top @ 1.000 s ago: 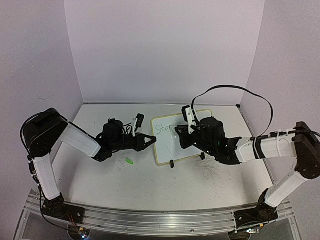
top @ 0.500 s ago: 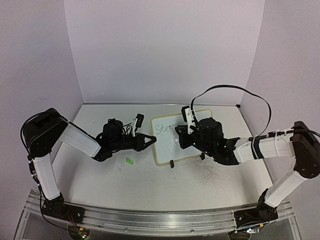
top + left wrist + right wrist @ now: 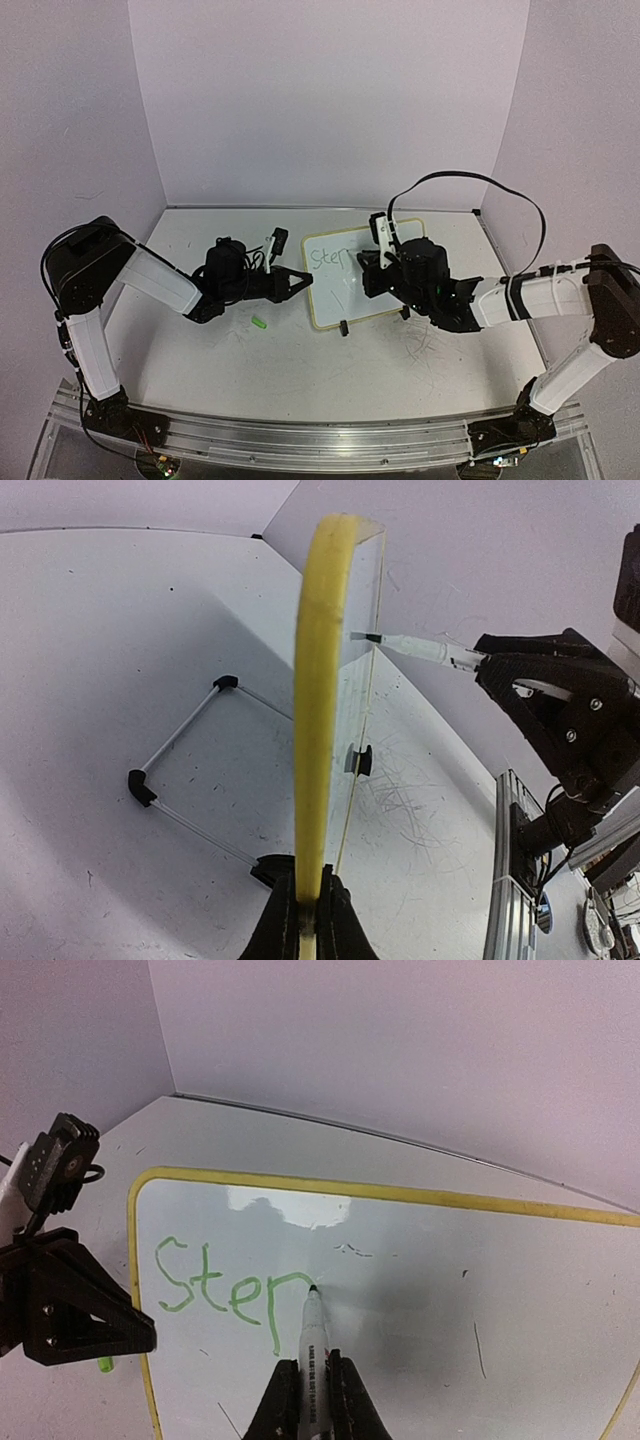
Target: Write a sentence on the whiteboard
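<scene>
"Top external view first: what's the biggest thing in front of you?"

"From my station I see the white surface, scuffed with grey scribbles, with both arms reaching in over it. The whiteboard stands on it about midway between the two arms, tilted back on its wire stand. The stand's black corner feet rest on the surface behind the board."

"Who's holding it?"

"The left gripper. On my left wrist view its jaws are pinched narrow on the board's yellow rim, which I see edge-on. The right gripper is clamped around a marker, white barrel, dark tip pointing away from the wrist camera."

"Is the tip on the board?"

"I read it as touching, just right of the last letter, near that letter's top."

"And the sentence?"

"Of the sentence only 'Ste' and an unfinished 'p' are there, in green strokes on the board's left half as my right wrist view shows it. A few small dark marks dot the board to the right of it."

"Anything smaller?"

"A small green piece lies on the surface on the near side of the left gripper, apart from the board. I can't tell what it is."
</scene>
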`<state>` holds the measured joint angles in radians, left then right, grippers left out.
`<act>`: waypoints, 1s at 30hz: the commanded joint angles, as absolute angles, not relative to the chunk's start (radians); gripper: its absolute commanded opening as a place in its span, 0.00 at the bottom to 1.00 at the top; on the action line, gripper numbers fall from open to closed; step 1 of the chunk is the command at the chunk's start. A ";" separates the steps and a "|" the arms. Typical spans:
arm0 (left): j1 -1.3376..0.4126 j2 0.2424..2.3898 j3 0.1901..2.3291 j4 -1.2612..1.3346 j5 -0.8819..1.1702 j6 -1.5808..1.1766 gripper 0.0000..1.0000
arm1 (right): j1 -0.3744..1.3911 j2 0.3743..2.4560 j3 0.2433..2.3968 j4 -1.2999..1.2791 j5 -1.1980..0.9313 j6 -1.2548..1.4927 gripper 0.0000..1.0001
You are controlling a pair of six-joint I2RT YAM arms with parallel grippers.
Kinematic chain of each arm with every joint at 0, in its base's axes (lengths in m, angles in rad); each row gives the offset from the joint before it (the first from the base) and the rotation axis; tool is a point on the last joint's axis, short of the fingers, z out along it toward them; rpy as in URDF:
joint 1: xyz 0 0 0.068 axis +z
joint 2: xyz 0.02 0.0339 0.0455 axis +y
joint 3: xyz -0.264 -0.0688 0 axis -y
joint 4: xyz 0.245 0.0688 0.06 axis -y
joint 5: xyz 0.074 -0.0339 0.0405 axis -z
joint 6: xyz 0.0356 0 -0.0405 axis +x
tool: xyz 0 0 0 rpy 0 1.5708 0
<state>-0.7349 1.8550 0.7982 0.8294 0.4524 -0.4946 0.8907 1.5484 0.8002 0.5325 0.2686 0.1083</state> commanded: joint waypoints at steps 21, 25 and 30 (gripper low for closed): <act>-0.737 1.818 0.822 0.826 0.457 -0.493 0.00 | 0.902 1.572 0.830 0.537 0.202 0.135 0.00; -0.737 1.819 0.820 0.826 0.454 -0.492 0.00 | 0.902 1.464 0.794 0.557 0.174 0.137 0.00; -0.737 1.819 0.816 0.821 0.450 -0.485 0.00 | 0.896 1.253 0.659 0.561 0.238 0.129 0.00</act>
<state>-0.7349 1.8515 0.7982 0.8203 0.4523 -0.4943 0.9020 1.4182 0.7252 0.5222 0.1865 0.1288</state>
